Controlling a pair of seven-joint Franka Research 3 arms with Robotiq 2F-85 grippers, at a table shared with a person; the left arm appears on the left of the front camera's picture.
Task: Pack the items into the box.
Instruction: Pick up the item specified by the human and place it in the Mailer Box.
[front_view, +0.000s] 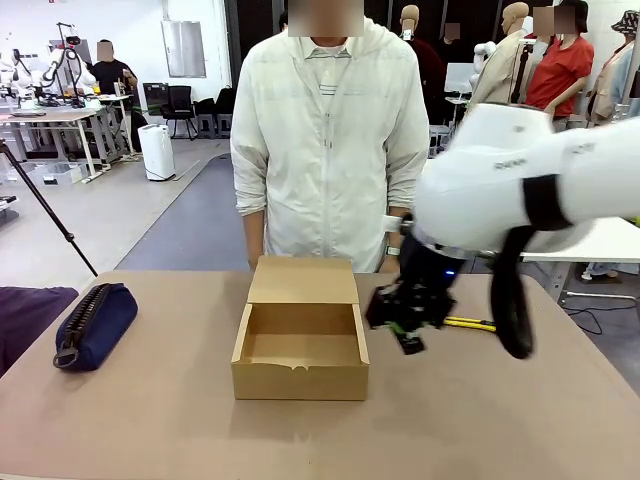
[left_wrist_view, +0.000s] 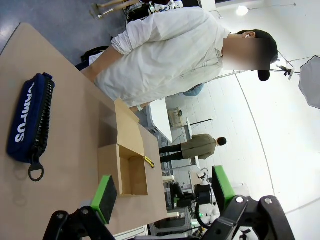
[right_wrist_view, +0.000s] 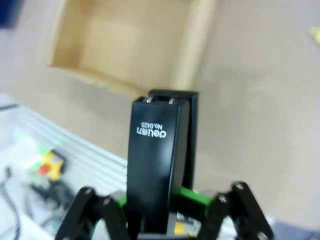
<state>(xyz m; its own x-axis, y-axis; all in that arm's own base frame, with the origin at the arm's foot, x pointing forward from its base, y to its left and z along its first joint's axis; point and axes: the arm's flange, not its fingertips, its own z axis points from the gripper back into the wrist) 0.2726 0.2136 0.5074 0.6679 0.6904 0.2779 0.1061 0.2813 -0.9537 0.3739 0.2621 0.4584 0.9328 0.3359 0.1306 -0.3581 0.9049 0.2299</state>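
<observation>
Packing of the stapler (right_wrist_view: 157, 150) is the step in hand: the right gripper (front_view: 406, 322) is clamped shut on it, holding it in the air just beside the right wall of the box (front_view: 300, 380). The next move likely calls for carrying it over the rim, lowering it and letting go. The stapler is slim, glossy black, with white print on top. The box stands open and empty. The navy pouch (front_view: 95, 325) lies on the surface (front_view: 150, 420), well left. The left gripper (left_wrist_view: 163, 192) hangs wide open, holding nothing.
</observation>
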